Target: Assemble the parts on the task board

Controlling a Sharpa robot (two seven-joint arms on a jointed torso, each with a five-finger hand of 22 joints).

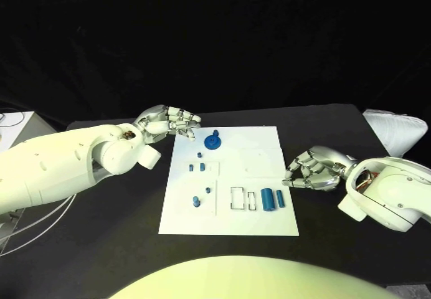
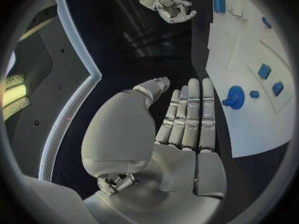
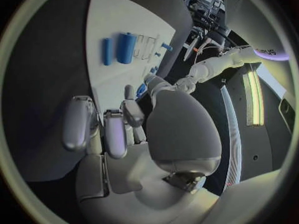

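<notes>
The flat white rectangular task board (image 1: pixel 242 187) lay mid-table, small blue plastic parts (image 1: pixel 274 199) resting on it, a round blue disc part (image 1: pixel 213 141) near its far edge. The left silver hand (image 1: pixel 170 121) hovered at that far corner, fingers straight and together, holding nothing. The right silver hand (image 1: pixel 311 170) hovered beside the board's edge, fingers curled in, empty.

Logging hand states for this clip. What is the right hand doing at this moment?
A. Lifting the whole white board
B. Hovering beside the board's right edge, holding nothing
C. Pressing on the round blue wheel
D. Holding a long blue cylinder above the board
B: the right hand hovers over the black table at the right edge of the white board, fingers curled with nothing in them, while the two long blue cylinders lie untouched on the board.
</notes>
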